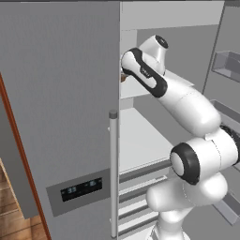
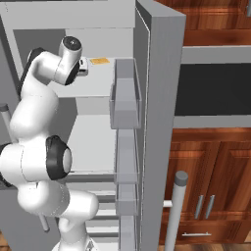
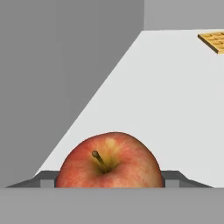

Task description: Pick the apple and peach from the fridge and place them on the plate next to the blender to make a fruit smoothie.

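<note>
With the gripper (image 3: 109, 186) right up on the apple (image 3: 109, 162), fingers flanking it, apparently clamped though contact is hidden, this firm, smooth fruit wants gripping across its widest girth, on the fridge (image 1: 61, 93) shelf (image 3: 166, 96).

The apple (image 3: 109, 161) sits on a fridge (image 1: 61, 117) shelf (image 3: 166, 100), between the fingers (image 3: 174, 178), beside the wall; a waffle (image 3: 213, 40) lies farther back.

White arm (image 2: 37, 147) reaching into open fridge (image 2: 162, 98), orange flat item (image 2: 99, 61) on upper shelf (image 2: 95, 83), door bins (image 2: 125, 98)
</note>
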